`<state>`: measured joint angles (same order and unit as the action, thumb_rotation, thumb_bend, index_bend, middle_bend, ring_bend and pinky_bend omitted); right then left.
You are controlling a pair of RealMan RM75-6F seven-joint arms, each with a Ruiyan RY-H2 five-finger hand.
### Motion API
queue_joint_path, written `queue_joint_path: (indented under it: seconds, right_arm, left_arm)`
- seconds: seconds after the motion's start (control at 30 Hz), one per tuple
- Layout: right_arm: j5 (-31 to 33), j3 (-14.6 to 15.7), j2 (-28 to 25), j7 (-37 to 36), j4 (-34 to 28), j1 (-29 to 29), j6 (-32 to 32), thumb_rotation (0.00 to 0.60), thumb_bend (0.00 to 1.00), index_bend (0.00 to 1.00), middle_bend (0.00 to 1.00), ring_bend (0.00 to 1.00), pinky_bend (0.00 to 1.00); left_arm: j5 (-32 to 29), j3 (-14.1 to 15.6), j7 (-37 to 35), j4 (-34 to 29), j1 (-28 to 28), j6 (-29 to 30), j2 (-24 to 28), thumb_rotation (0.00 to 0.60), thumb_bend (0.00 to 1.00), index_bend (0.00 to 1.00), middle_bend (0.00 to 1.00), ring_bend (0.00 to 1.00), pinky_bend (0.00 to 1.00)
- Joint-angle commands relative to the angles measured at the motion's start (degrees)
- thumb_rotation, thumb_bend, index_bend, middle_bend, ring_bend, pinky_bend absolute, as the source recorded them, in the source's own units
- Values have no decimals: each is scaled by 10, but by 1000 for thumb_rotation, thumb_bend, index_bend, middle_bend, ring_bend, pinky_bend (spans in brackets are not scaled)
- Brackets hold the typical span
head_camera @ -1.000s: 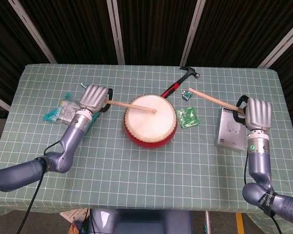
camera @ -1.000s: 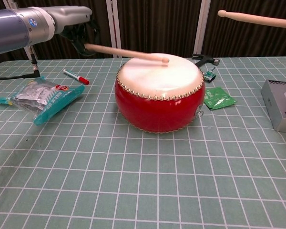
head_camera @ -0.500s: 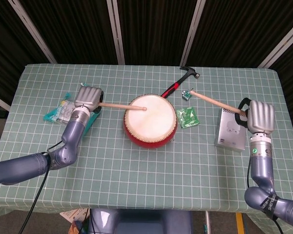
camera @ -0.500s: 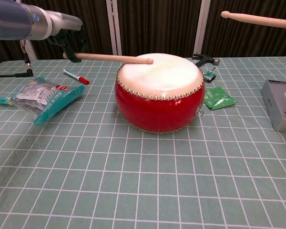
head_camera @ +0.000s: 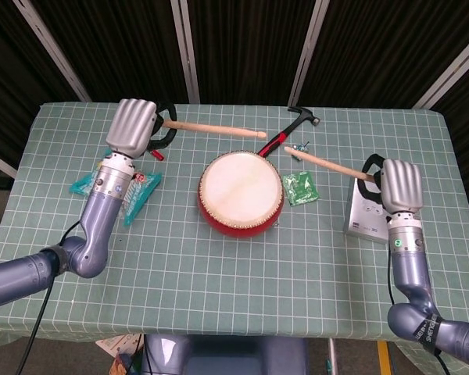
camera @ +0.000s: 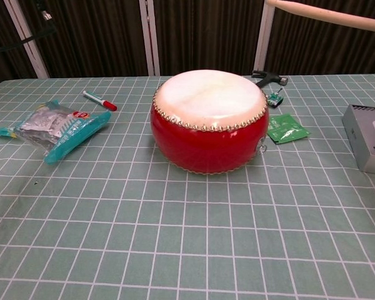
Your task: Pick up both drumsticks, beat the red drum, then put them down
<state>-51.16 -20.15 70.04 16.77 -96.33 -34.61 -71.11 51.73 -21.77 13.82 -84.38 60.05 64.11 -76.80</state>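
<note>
The red drum [head_camera: 241, 192] [camera: 209, 121] with its pale skin sits mid-table. My left hand [head_camera: 132, 126] is raised above the table's left side and grips a wooden drumstick [head_camera: 216, 129] that points right, its tip high over the drum's far edge. At the right, my right hand [head_camera: 400, 185] grips the other drumstick [head_camera: 328, 164], which angles up-left toward the drum. In the chest view only that right stick [camera: 328, 14] shows, along the top edge; both hands are out of that frame.
A red-handled hammer [head_camera: 287, 132] lies behind the drum, near a small green part [camera: 274, 97]. A green packet [head_camera: 301, 188] is right of the drum, a grey box [head_camera: 366, 211] beneath my right hand. A teal snack bag [camera: 53, 127] and red marker [camera: 100, 100] lie left.
My left hand has lifted up and back, raising its drumstick off the drum skin and out of the chest view. The right hand has shifted slightly left with its stick.
</note>
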Motion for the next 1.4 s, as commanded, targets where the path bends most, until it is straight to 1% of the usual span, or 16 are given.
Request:
queue_joint_path:
  seconds: [0.03, 0.13, 0.37, 0.47, 0.53, 0.6, 0.67, 0.8, 0.83, 0.9, 0.97, 1.07, 1.23, 1.33, 1.4]
  right_arm:
    - [-29, -6, 5, -21, 3, -9, 15, 600, 558, 921, 1000, 1000, 1000]
    - [-42, -9, 5, -26, 6, -18, 26, 600, 558, 921, 1000, 1000, 1000]
    - [-37, -11, 9, -17, 15, -35, 47, 600, 558, 921, 1000, 1000, 1000]
    - [-31, -9, 20, -8, 26, -45, 56, 600, 558, 921, 1000, 1000, 1000]
    - [-32, -2, 27, 5, 37, -53, 66, 600, 557, 921, 1000, 1000, 1000]
    - [-41, 19, 32, 38, 54, -64, 84, 600, 558, 921, 1000, 1000, 1000]
    - [-67, 56, 37, 106, 82, -81, 103, 600, 559, 921, 1000, 1000, 1000]
    - [-138, 127, 54, 256, 135, -111, 118, 600, 558, 923, 1000, 1000, 1000]
    - [-145, 137, 59, 284, 141, -115, 120, 600, 558, 924, 1000, 1000, 1000]
    - [-142, 143, 67, 314, 144, -117, 120, 600, 558, 925, 1000, 1000, 1000]
    - [-126, 139, 70, 326, 139, -116, 118, 600, 558, 926, 1000, 1000, 1000]
    - [-108, 125, 63, 327, 125, -113, 106, 600, 558, 926, 1000, 1000, 1000]
    - [-71, 82, 37, 302, 82, -104, 72, 600, 558, 927, 1000, 1000, 1000]
    - [-42, 56, 19, 278, 49, -97, 59, 600, 558, 927, 1000, 1000, 1000]
    - [-27, 44, 7, 260, 27, -92, 56, 600, 558, 927, 1000, 1000, 1000]
  left_arm:
    - [1, -5, 6, -6, -5, -2, 10, 600, 483, 757, 1000, 1000, 1000]
    - [0, -7, 9, -9, -9, -7, 16, 600, 482, 756, 1000, 1000, 1000]
    - [0, -8, 4, -6, -16, -17, 21, 600, 483, 756, 1000, 1000, 1000]
    - [4, -9, -2, -3, -19, -20, 22, 600, 483, 757, 1000, 1000, 1000]
    - [7, -10, -5, -1, -21, -21, 22, 600, 482, 757, 1000, 1000, 1000]
    - [8, -11, -8, 1, -22, -24, 24, 600, 483, 757, 1000, 1000, 1000]
    - [10, -12, -11, 2, -24, -26, 27, 600, 483, 757, 1000, 1000, 1000]
    - [10, -13, -11, 3, -27, -32, 31, 600, 482, 756, 1000, 1000, 1000]
    - [10, -12, -11, 4, -28, -34, 32, 600, 482, 757, 1000, 1000, 1000]
    - [9, -12, -9, 3, -29, -35, 33, 600, 483, 757, 1000, 1000, 1000]
    - [10, -11, -8, 2, -30, -36, 35, 600, 483, 757, 1000, 1000, 1000]
    - [11, -11, -7, 0, -33, -37, 36, 600, 483, 757, 1000, 1000, 1000]
    - [9, -15, -4, -5, -33, -37, 37, 600, 482, 757, 1000, 1000, 1000]
    - [8, -16, 2, -13, -33, -36, 38, 600, 483, 757, 1000, 1000, 1000]
    - [6, -16, 7, -18, -32, -35, 39, 600, 483, 757, 1000, 1000, 1000]
